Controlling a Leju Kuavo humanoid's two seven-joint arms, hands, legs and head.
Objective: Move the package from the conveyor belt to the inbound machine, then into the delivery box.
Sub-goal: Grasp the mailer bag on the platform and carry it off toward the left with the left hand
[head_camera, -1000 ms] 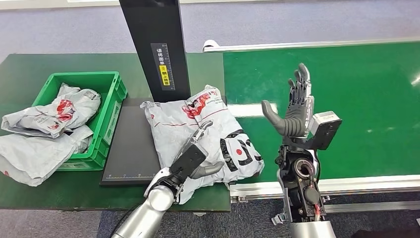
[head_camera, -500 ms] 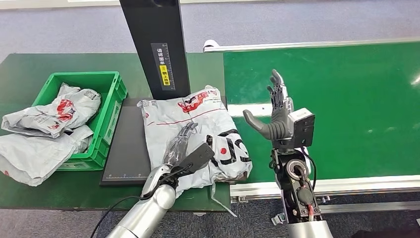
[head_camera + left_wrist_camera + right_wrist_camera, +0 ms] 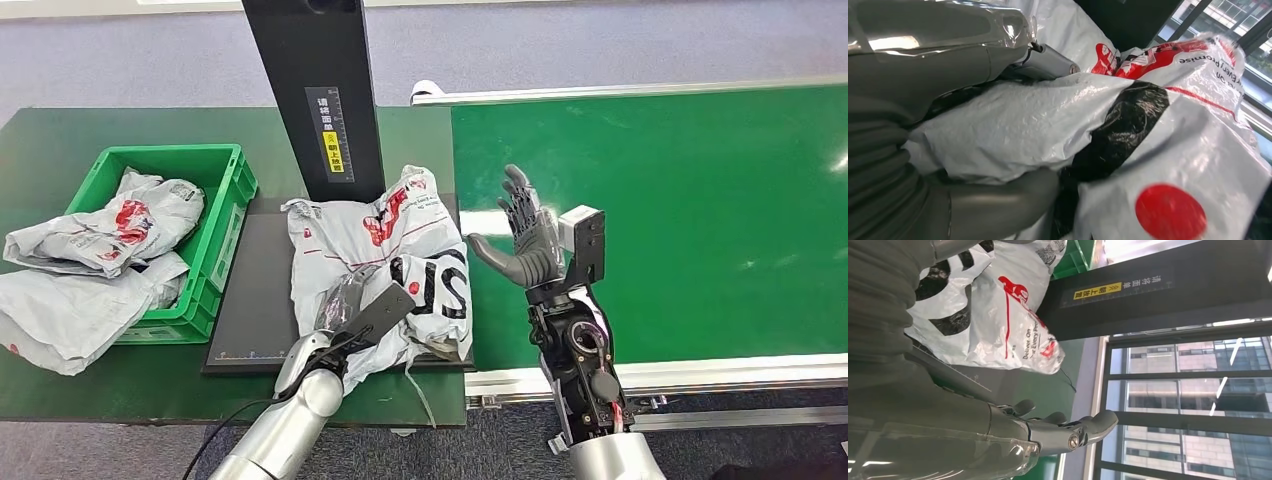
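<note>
A crumpled white plastic mailer package lies on the flat black scanner plate, between green plastic crate and green conveyor belt.

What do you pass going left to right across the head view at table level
Green delivery box holding bagged parcels → black plate of the inbound machine → white package, gripped by the left hand → open right hand → green conveyor belt.

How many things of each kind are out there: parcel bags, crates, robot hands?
White parcel bags: 3, one gripped by the left hand on the scanner plate, one in the crate, one hanging over the crate's edge
Green crates: 1
Robot hands: 2, left hand, right hand
Total: 6
</note>
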